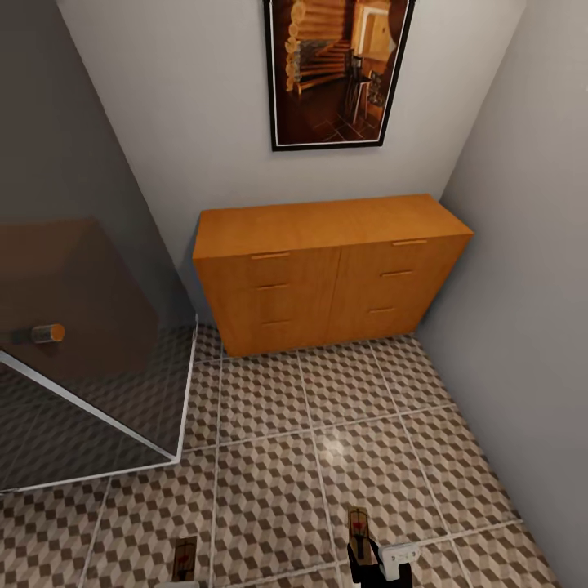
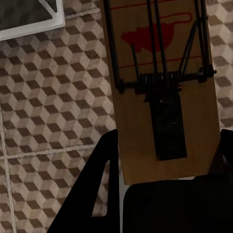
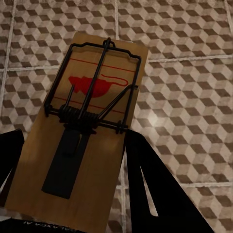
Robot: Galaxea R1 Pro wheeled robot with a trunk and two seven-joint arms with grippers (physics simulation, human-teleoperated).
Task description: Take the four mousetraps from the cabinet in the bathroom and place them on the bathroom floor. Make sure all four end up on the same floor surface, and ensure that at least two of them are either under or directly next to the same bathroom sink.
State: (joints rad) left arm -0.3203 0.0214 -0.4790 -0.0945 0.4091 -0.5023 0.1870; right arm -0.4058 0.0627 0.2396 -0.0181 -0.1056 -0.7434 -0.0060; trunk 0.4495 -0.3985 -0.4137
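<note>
While each tool pinches mousetrap, left tool (image 2: 165, 194) on one (image 2: 162, 92), right tool (image 3: 73, 194) on other (image 3: 90, 141), above bathroom floor (image 1: 269, 457), you lower them flat beside glass shower panel, cabinet (image 1: 327, 269) behind.

Framed picture (image 1: 338, 72) on grey wall (image 1: 188, 122) — glass shower panel (image 1: 77, 327), round knob (image 1: 47, 333)

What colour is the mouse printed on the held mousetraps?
Red, on the mousetrap; clearest in the right wrist view.

Left mousetrap (image 1: 185, 559) cut off by frame edge.
</note>
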